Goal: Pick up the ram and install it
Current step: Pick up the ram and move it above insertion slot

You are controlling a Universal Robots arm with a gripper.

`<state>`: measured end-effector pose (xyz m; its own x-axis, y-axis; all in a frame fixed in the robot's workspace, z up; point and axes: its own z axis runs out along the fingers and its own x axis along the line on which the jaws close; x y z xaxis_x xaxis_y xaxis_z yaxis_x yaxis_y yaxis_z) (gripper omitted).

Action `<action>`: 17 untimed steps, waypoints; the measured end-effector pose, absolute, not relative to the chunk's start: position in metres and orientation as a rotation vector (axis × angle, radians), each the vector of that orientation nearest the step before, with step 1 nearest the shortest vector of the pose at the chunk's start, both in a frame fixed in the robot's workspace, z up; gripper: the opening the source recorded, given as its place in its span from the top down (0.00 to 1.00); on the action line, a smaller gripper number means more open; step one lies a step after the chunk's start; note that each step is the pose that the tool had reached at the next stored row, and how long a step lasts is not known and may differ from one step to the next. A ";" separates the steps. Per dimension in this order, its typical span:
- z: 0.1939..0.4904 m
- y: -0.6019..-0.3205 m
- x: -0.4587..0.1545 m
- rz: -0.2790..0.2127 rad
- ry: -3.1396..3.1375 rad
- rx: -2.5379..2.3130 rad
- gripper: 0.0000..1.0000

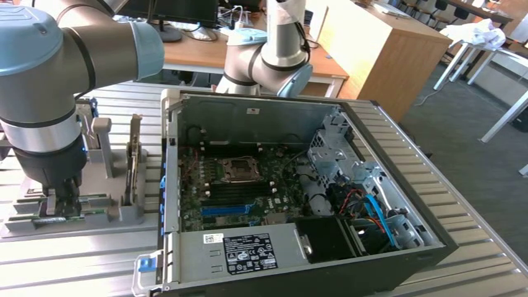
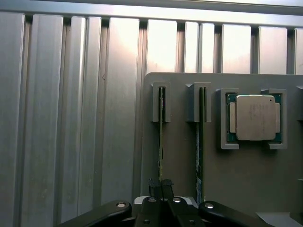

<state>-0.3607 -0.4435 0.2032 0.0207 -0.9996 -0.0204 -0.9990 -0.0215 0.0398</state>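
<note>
The exterior view takes in the slatted metal desk (image 1: 83, 266): the arm (image 1: 49, 74) reaches down at the exterior view's left over a grey holder (image 1: 123, 213), and an open computer case (image 1: 247, 117) lies just beside the holder toward the exterior view's right. From here the hand (image 1: 62, 201) is seen as dark fingers at the near part of the holder, meeting a green strip that is the ram (image 1: 83, 215); how the fingers stand is hard to judge from this side. A taller green card (image 1: 135, 154) stands upright in the holder, between the hand and the case.

The wrist view looks straight down at the holder (image 2: 236, 179) and settles the grip: the hand (image 2: 160, 185) is closed on the ram (image 2: 161, 137), its two black fingertips pinched against either face of the thin board, which stands on edge in its slot. A second stick (image 2: 200, 142) stands on edge in the neighbouring slot, parallel and apart from the first, untouched. Past that one a square pocket holds the silver processor (image 2: 255, 117), lying flat.

The case shows its contents in the exterior view: a motherboard (image 1: 239, 185) on its floor with the processor socket (image 1: 239, 167) near the middle, a labelled power supply (image 1: 247, 250) along the near side, and drive cages (image 1: 330, 148) with blue and red cables (image 1: 371, 207) at the exterior view's right. The ram sits in the holder, not in the case
</note>
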 end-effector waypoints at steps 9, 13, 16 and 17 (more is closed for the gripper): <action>0.203 -0.443 -0.361 -0.066 -2.188 2.234 0.89; 0.203 -0.442 -0.361 -0.066 -2.187 2.234 0.89; 0.203 -0.442 -0.361 -0.066 -2.188 2.234 0.89; 0.203 -0.442 -0.361 -0.066 -2.188 2.234 0.89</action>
